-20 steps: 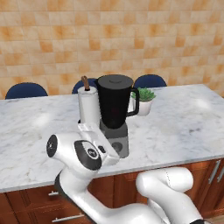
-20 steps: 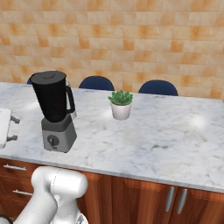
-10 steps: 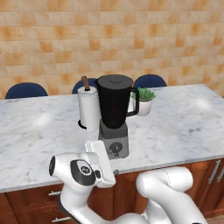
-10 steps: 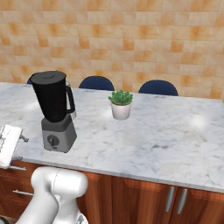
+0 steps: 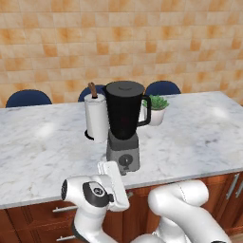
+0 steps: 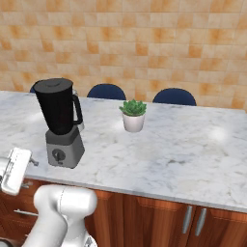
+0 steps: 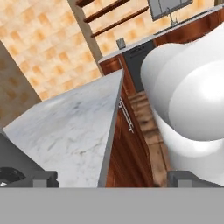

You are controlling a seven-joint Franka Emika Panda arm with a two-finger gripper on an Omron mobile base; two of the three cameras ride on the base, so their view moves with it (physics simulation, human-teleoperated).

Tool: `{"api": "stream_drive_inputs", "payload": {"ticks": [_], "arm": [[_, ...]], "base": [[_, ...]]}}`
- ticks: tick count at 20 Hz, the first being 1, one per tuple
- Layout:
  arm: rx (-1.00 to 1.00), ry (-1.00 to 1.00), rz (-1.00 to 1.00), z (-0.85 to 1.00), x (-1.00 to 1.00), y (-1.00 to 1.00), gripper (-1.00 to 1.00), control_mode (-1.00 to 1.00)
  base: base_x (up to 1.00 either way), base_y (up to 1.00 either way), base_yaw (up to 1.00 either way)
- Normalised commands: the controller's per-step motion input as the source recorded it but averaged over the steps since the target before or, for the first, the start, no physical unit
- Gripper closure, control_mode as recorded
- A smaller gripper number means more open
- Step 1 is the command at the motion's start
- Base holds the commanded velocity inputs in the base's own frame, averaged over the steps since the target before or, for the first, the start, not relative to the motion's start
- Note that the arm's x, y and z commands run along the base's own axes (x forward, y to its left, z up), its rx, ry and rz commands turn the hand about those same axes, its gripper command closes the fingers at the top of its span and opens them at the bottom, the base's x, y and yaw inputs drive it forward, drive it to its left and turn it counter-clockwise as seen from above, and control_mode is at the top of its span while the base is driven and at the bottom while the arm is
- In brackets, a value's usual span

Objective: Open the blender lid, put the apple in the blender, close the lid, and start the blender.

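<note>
The blender lid looks light, rigid and smooth, best pinched by its small raised centre, while the gripper, low at the counter's near edge, is open and empty

The arm is glossy white, built of thick rounded links. A dark round joint cap with a pale centre sits on one link. The hand is a flat white block. The fingers are small, dark and square-ended.
</note>
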Motion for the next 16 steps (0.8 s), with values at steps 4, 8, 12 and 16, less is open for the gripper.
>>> {"api": "stream_drive_inputs", "payload": {"ticks": [4,8,12,16], "arm": [[0.00,0.00,0.00,-0.30,0.22,-0.10,-1.00,-1.00],[0.00,0.00,0.00,-0.18,0.13,-0.13,-1.00,-1.00],[0.00,0.00,0.03,-0.23,0.11,-0.23,-1.00,-1.00],[0.00,0.00,0.07,-0.10,0.25,-0.07,-1.00,-1.00]], "base": [[0.00,0.00,0.00],[0.00,0.00,0.00],[0.00,0.00,0.00],[0.00,0.00,0.00]]}}
